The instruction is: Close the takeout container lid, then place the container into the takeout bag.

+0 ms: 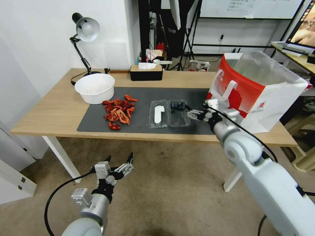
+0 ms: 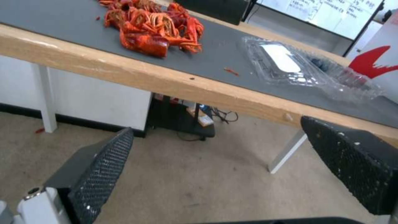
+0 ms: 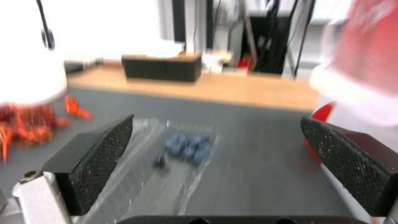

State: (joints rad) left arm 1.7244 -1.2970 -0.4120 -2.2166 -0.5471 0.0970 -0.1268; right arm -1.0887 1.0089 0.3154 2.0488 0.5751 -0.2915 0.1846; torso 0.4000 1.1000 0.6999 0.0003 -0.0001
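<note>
**Right gripper at the open box, lid not yet closed**

The right gripper (image 1: 193, 114) has its fingers spread wide with nothing between them, well above the grey mat (image 1: 98, 121) just beside the blueberry end of the container (image 1: 178, 113). From its wrist, the berries (image 3: 188, 146) sit ahead, between the two black pads (image 3: 99, 161).

The container lies fully open and flat on the mat, between the crayfish (image 1: 118, 111) and the bag (image 1: 262, 88). The lid (image 1: 158, 114), folded out toward the crayfish, faces up and bears a white oblong label (image 1: 159, 113); no writing on it can be made out.

The left gripper (image 1: 118, 164) hangs below the table's front edge, over the floor, its fingers also apart and empty.

As a judgement, the first step is in hand: the lid is not yet closed. The right gripper is at the tray half, so the next move calls for getting a finger under the lid's far edge, swinging it over the hinge onto the berries, and pressing it shut. The thin plastic may slide on the mat rather than fold.

The bag stands upright and open at the table's right end, close behind the right gripper, foil lining showing. It carries a small round red logo (image 1: 261, 105) on its white side; its text is too small to read.
</note>
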